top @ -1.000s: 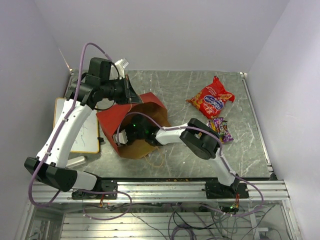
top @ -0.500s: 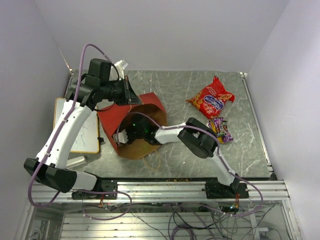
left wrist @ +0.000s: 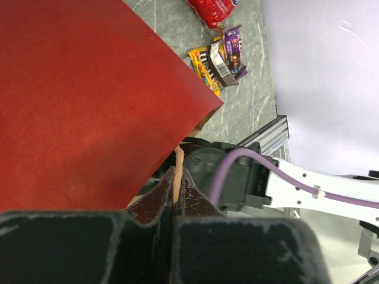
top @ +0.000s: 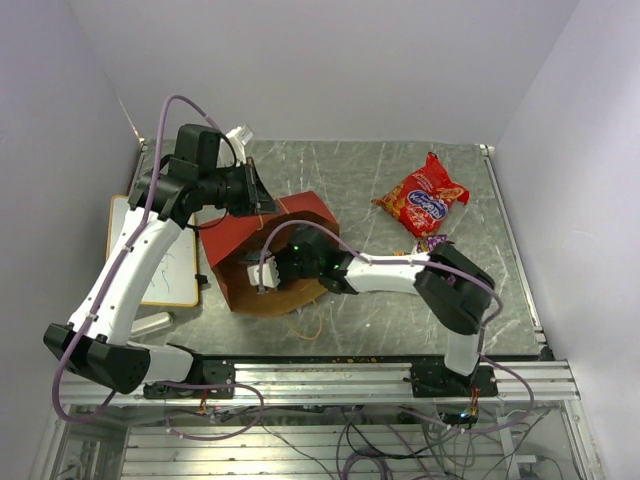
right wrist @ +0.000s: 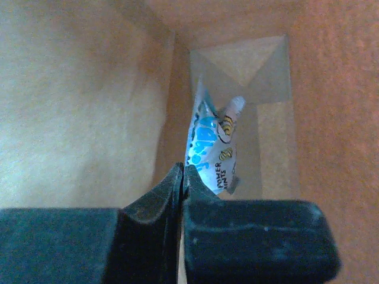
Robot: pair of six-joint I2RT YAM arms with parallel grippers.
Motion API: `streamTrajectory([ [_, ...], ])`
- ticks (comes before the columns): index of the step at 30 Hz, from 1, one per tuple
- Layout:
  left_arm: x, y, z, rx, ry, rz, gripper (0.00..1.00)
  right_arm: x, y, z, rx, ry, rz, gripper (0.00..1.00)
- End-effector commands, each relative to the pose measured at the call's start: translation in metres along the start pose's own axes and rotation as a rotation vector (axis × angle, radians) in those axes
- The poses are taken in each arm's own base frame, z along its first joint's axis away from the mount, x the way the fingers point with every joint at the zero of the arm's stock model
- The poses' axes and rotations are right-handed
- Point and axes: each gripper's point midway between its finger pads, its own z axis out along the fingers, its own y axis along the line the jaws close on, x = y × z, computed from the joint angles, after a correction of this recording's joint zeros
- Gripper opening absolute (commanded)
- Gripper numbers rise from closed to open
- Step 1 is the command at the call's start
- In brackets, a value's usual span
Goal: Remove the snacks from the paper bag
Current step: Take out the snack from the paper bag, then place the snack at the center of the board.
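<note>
The paper bag (top: 240, 240) lies on its side, red outside (left wrist: 83, 94) and brown inside (right wrist: 77, 100), mouth toward the near edge. My left gripper (top: 260, 200) (left wrist: 177, 173) is shut on its twisted handle (left wrist: 177, 158) at the bag's upper rim. My right gripper (top: 263, 275) (right wrist: 182, 171) reaches into the mouth and is shut on the edge of a light-blue snack packet (right wrist: 211, 148), which stands up against the bag's inner fold. Outside the bag, a red chip bag (top: 422, 198) (left wrist: 212, 8) and small purple and yellow packets (left wrist: 222, 58) (top: 432, 242) lie on the table.
A whiteboard (top: 178, 270) with a white eraser (top: 150, 322) lies left of the bag. The bag's other handle (top: 310, 322) trails on the table. An aluminium rail (top: 350, 378) runs along the near edge. Walls close in on three sides.
My right gripper has shut on the light-blue packet and drawn back a little toward the bag's mouth, its elbow swinging right. The left gripper has kept hold of the handle and shifted slightly.
</note>
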Motion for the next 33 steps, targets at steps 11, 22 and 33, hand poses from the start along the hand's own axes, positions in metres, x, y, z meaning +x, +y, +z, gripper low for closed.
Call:
streamTrajectory([
  [11, -0.040, -0.030, 0.010, 0.126, -0.062, 0.030, 0.07, -0.063, 0.000, -0.125, -0.112, -0.008, 0.074, 0.00],
  [22, -0.072, -0.070, 0.012, 0.282, -0.070, -0.053, 0.07, -0.094, -0.092, -0.250, 0.228, 0.089, 0.105, 0.00],
  [33, -0.089, 0.042, 0.011, -0.016, -0.134, -0.234, 0.07, -0.057, -0.201, -0.340, 0.769, 0.286, 0.247, 0.00],
])
